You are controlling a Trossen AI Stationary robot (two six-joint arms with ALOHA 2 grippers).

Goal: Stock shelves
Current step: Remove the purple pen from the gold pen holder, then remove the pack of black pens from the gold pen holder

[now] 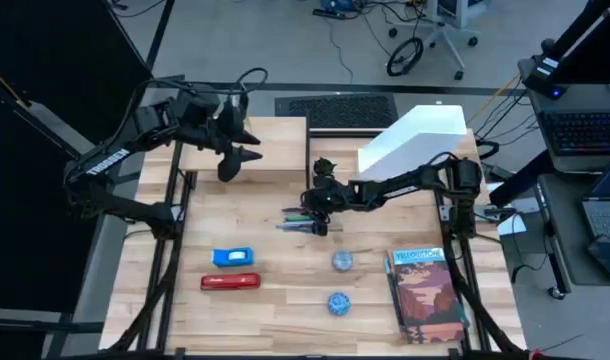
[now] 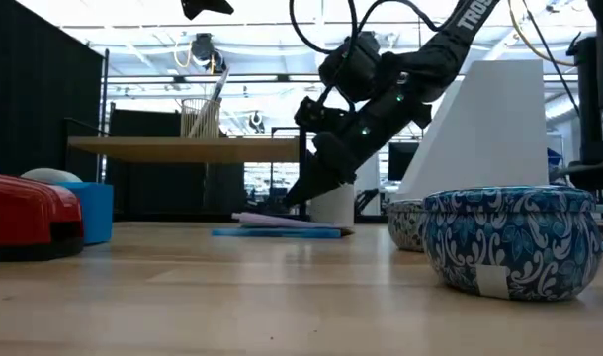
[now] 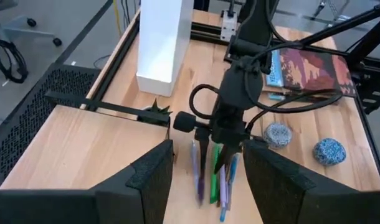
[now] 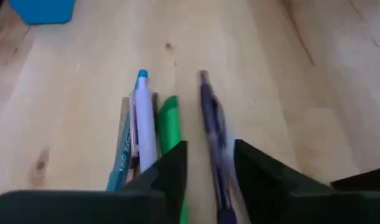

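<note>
Right gripper (image 4: 209, 163) low over a cluster of pens at the table's middle.

Its dark fingers stand slightly spread, straddling a dark blue pen (image 4: 212, 134); just beside lie a green marker (image 4: 170, 123) and a lavender pen with a blue tip (image 4: 144, 121). Behind this gripper stands the tall white rectangular file holder (image 1: 417, 138), upright with a slanted top, its long axis running toward the table's back. The low light-wood plank shelf on thin black legs (image 1: 265, 150) sits at the back left, its length across the table, under the left gripper (image 1: 233, 152), whose fingers are spread.
</note>
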